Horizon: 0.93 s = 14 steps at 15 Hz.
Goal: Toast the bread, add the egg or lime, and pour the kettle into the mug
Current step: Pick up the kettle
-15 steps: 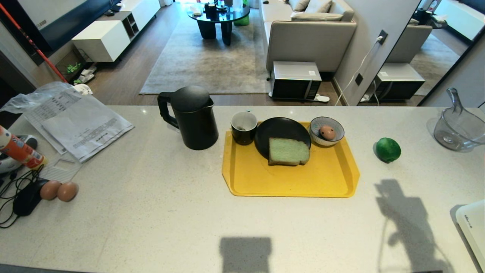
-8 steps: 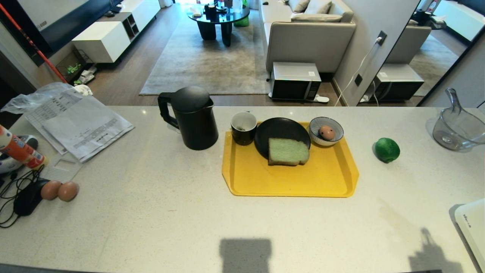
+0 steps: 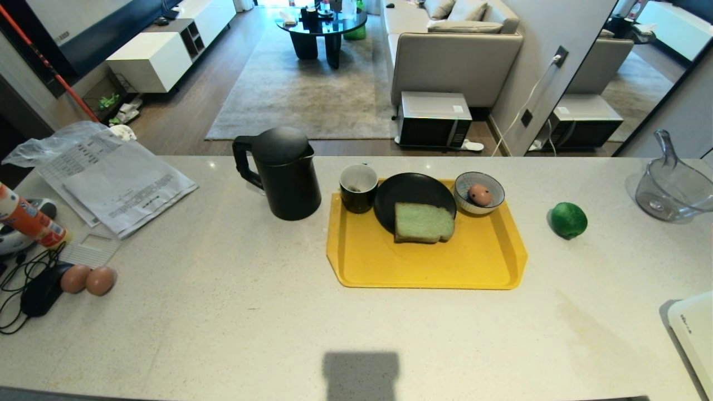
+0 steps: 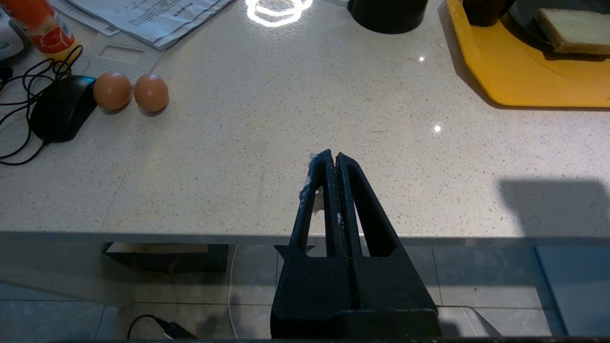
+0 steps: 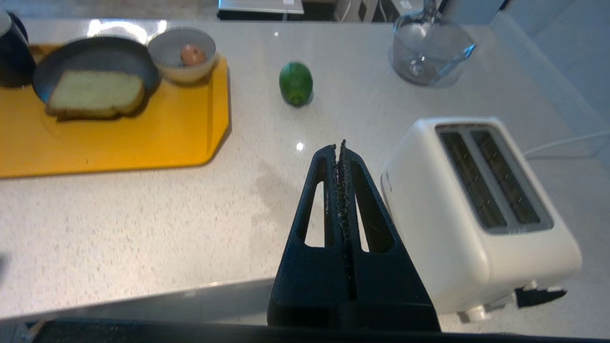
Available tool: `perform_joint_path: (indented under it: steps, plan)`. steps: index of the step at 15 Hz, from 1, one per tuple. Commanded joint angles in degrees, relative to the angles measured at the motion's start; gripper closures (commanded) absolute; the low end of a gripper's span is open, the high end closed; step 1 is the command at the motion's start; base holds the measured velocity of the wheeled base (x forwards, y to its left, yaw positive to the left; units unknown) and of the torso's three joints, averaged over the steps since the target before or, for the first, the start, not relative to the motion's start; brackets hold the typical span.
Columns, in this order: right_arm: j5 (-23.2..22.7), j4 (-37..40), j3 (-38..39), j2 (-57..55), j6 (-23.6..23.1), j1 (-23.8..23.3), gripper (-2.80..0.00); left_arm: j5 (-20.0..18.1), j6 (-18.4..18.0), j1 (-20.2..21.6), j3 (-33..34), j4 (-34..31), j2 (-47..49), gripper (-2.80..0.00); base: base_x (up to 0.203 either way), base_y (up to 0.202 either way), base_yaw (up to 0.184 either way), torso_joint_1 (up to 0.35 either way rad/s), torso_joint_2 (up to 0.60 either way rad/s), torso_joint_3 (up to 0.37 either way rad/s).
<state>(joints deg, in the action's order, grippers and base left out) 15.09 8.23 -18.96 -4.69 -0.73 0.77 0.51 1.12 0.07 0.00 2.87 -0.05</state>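
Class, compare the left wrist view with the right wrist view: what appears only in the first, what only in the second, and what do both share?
Only the left wrist view shows the left gripper, shut, near the counter's edge, plus the pair of brown eggs, the black mouse and the papers.

Only the right wrist view shows the right gripper, shut, plus the white toaster, the lime, the egg in its striped bowl and the clear jug.

Both show the yellow tray and the bread on the black plate.
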Motion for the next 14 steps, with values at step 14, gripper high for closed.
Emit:
perform_joint_path:
  steps: [14]
  plan:
    - [-15.88,-7.89,18.96,4.69,-2.65,-0.24,0.0,0.02,0.02,0.01,0.97,0.05,-0.13,0.0,0.0,0.0,0.0,0.0,0.0,0.0]
